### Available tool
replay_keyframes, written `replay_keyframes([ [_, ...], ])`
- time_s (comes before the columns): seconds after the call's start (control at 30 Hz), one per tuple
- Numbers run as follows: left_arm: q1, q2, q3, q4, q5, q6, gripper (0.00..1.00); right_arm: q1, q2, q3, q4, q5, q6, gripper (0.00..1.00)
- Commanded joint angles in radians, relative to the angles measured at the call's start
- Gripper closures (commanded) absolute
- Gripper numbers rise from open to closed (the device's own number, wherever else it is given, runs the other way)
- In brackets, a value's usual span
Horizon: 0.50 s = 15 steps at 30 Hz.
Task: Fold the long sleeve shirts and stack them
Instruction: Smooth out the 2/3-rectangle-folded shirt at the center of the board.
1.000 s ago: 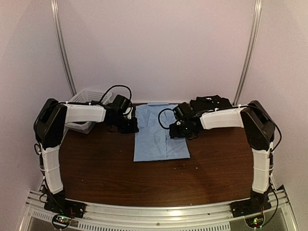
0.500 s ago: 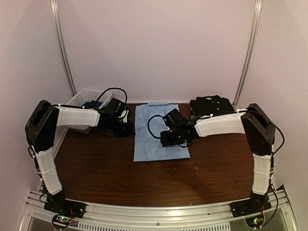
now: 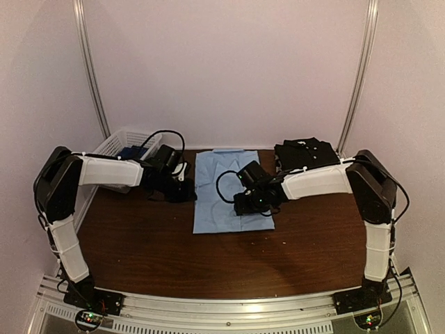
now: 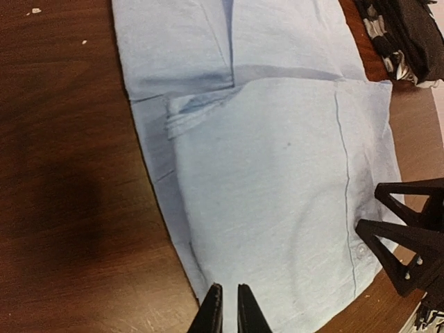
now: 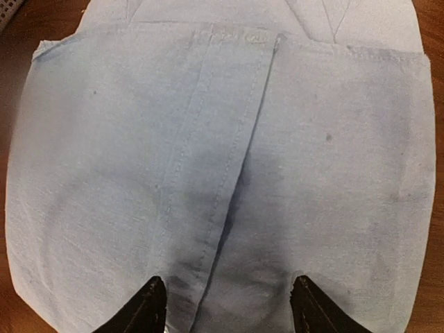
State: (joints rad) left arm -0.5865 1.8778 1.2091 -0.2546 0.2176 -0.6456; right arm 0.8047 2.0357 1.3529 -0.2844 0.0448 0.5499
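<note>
While the top view hides the fingers, the wrist views show the left gripper nearly pressed together at the left edge of the light blue shirt. The right gripper is spread above that shirt, which lies folded by the far edge of the table. A second ago the right gripper was at the shirt's right edge.

A blue shirt lies flat in the middle of the surface. My right pincer hangs over its right half, and my left pincer is at its left edge. A black shirt lies at the far right, a basket at the far left.
</note>
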Motion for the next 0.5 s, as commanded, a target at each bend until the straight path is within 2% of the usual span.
replay_keyframes([
  [0.0,-0.042,-0.047,-0.005,0.041,0.011,-0.025,0.89,-0.056,-0.093,-0.007,0.002,-0.028,-0.007,0.38],
  [0.1,-0.06,-0.049,-0.019,0.041,-0.003,-0.047,0.9,-0.098,-0.087,0.002,0.025,-0.078,-0.028,0.45],
  [0.3,-0.093,-0.053,-0.056,0.06,0.008,-0.071,0.9,-0.182,-0.026,0.042,0.1,-0.204,-0.044,0.67],
  [0.47,-0.105,-0.059,-0.082,0.061,0.005,-0.083,0.9,-0.234,0.059,0.116,0.114,-0.252,-0.043,0.73],
])
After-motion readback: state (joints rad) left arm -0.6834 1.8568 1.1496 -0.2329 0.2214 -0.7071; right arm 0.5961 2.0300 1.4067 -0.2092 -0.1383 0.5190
